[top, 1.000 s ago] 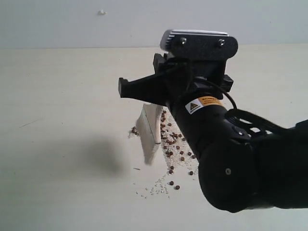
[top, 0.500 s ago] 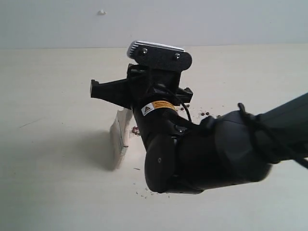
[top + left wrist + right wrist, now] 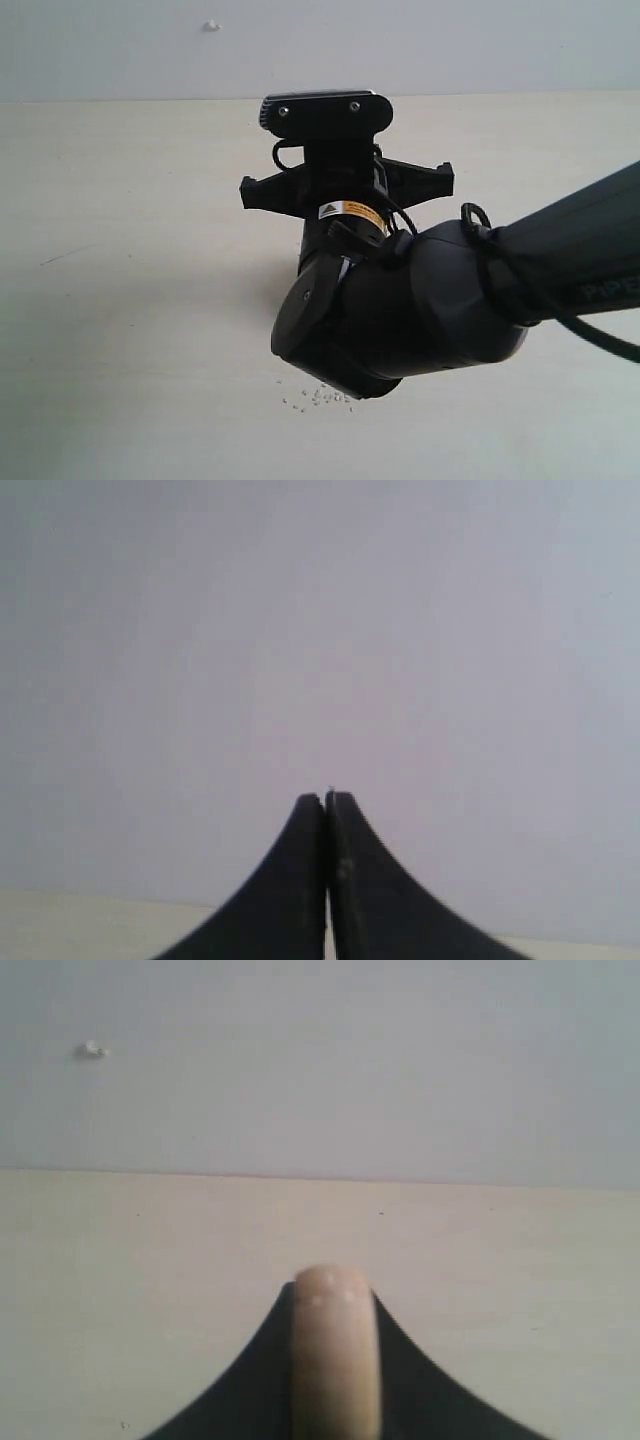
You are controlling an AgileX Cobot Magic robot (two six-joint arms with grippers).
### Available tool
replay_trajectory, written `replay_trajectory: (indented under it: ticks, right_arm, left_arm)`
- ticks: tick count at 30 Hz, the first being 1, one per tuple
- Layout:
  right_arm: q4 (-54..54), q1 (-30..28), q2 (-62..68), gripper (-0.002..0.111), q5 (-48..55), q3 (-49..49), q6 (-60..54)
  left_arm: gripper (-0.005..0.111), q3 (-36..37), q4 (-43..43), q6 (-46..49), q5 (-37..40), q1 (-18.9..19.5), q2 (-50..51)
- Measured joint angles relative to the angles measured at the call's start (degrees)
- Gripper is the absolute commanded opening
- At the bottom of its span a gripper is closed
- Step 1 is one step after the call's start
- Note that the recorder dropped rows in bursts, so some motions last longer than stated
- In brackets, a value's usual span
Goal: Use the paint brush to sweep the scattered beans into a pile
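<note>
From where I stood, the right arm point(image 3: 420, 310) filled the middle of the counter point(image 3: 130, 300), its thick black elbow turned towards me and its wrist reaching away towards the grey wall point(image 3: 450, 40). The arm's bulk hid the brush head and the beans from me. All I could make out of the spill was a thin scatter of white grains point(image 3: 320, 397) on the counter just below the arm's lowest edge. Looking along the wrist, the right tool point(image 3: 335, 1305) had its two black jaws pressed against either side of the paint brush point(image 3: 335, 1370). The pale cream handle stood up between them, its rounded end poking out past the tips, so the jaws were parted only by the handle's thickness. Beyond the handle lay bare cream counter, and a small white mark point(image 3: 93, 1050) showed on the wall. The left tool point(image 3: 327, 802) was raised, with mostly wall behind it and a thin strip of counter at its base. Its jaws were pressed fully together and held nothing.
</note>
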Motion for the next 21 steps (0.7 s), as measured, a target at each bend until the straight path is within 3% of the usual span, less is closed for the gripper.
replay_trajectory:
  ticks: [12,21]
  right_arm:
    - [-2.48,0.00,-10.75,0.000,6.05,1.20,-3.75]
    - [-11.56,0.00,-27.01,0.000,11.09,16.90,1.97]
  left_arm:
    - [0.000,0.00,0.00,0.00,0.00,0.00,0.00]
    - [0.000,0.00,0.00,0.00,0.00,0.00,0.00]
